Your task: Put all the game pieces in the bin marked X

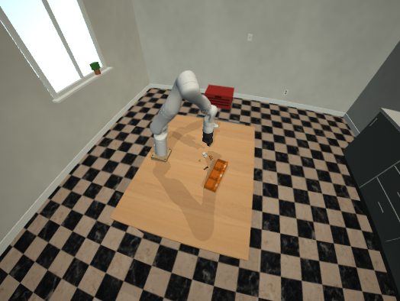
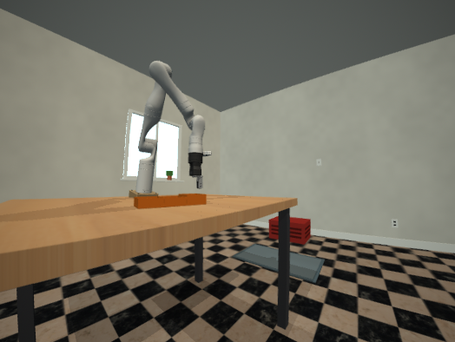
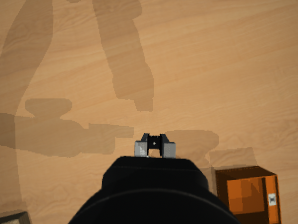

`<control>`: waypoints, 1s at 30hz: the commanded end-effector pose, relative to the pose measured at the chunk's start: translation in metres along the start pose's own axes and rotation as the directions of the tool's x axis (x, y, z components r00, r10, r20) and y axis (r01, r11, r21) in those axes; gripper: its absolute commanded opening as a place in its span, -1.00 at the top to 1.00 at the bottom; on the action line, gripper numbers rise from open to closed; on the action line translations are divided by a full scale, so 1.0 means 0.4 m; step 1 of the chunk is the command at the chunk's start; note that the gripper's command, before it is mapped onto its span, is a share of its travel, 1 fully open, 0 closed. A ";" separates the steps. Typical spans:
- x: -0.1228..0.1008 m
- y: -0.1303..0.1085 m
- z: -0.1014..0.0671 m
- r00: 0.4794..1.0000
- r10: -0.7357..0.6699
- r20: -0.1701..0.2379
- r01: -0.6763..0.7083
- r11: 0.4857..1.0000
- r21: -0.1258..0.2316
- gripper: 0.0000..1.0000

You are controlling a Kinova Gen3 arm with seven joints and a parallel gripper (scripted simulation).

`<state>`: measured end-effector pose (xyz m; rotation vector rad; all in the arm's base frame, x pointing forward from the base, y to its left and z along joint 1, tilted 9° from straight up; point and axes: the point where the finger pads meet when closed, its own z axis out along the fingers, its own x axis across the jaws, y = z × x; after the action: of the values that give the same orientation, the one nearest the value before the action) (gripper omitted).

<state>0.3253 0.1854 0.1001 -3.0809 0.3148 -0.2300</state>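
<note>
My gripper (image 1: 206,144) hangs a little above the table, behind the far end of a row of orange bins (image 1: 216,175). In the wrist view the fingers stand narrow on a small dark piece with a pale dot (image 3: 155,142). The nearest orange bin (image 3: 252,192) lies at the lower right of that view and bears an X mark (image 3: 271,198). From the side, the gripper (image 2: 199,184) is above the right end of the bin row (image 2: 170,200). Several small loose things (image 1: 206,157) lie on the table between the gripper and the bins.
The arm's base (image 1: 160,154) stands on the table's left side. A red crate (image 1: 219,96) is on the floor behind the table. The corner of a grey thing (image 3: 10,217) shows at the wrist view's lower left.
</note>
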 end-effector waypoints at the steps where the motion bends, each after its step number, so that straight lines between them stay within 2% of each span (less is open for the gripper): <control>1: 0.002 0.000 -0.003 1.000 0.002 -0.002 -0.002 1.000 0.000 0.32; 21: -0.001 0.001 -0.005 1.000 0.007 -0.001 -0.007 1.000 -0.003 0.32; 26: 0.064 0.042 -0.002 1.000 0.002 0.003 -0.002 1.000 -0.004 0.32; 28: 0.064 0.042 -0.002 1.000 0.002 0.003 -0.002 1.000 -0.004 0.32; 30: 0.089 0.060 -0.002 1.000 0.003 0.004 -0.003 1.000 -0.004 0.32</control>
<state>0.3458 0.1672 0.1046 -3.0837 0.2912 -0.2377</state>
